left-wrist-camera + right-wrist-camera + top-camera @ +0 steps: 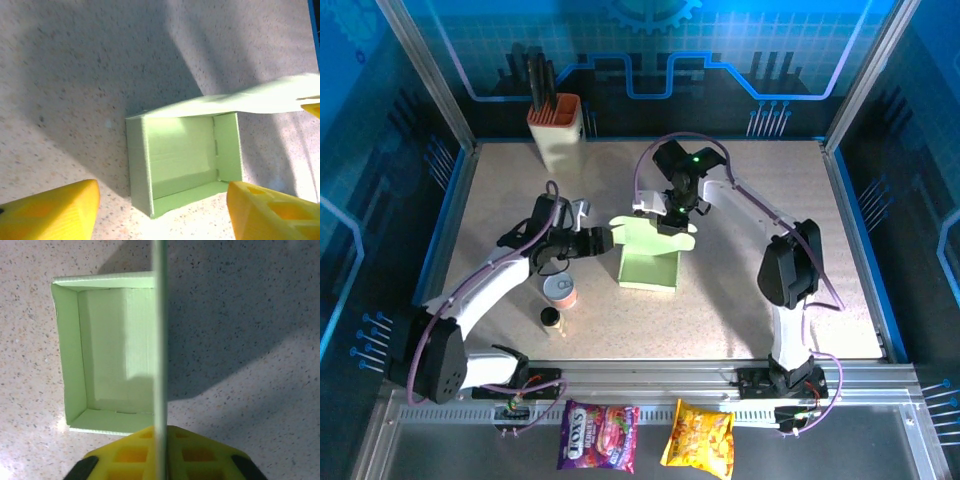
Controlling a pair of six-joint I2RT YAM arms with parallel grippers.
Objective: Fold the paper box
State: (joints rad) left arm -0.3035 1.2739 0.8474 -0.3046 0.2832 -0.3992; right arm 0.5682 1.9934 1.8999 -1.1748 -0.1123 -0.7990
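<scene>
The pale green paper box (pixel 650 262) lies mid-table as an open tray with its lid flap (pixel 655 232) raised at the far side. My right gripper (pixel 670 218) comes down from behind and is shut on that flap. In the right wrist view the flap (pixel 159 340) runs edge-on between the yellow fingers of the gripper (pixel 160 450), with the tray (pixel 107 355) to its left. My left gripper (pixel 598 240) is at the box's left side, open. Its yellow fingers (pixel 50 210) stand wide apart, clear of the tray (pixel 180 155), whose flap (pixel 260 100) slants above.
A beige orange-rimmed utensil holder (pixel 557 130) stands at the back left. A pink-sided can (pixel 560 290) and a small dark-capped bottle (pixel 552 320) sit just in front of the left arm. Two snack bags (pixel 597 435) (pixel 698 435) lie beyond the table's near rail.
</scene>
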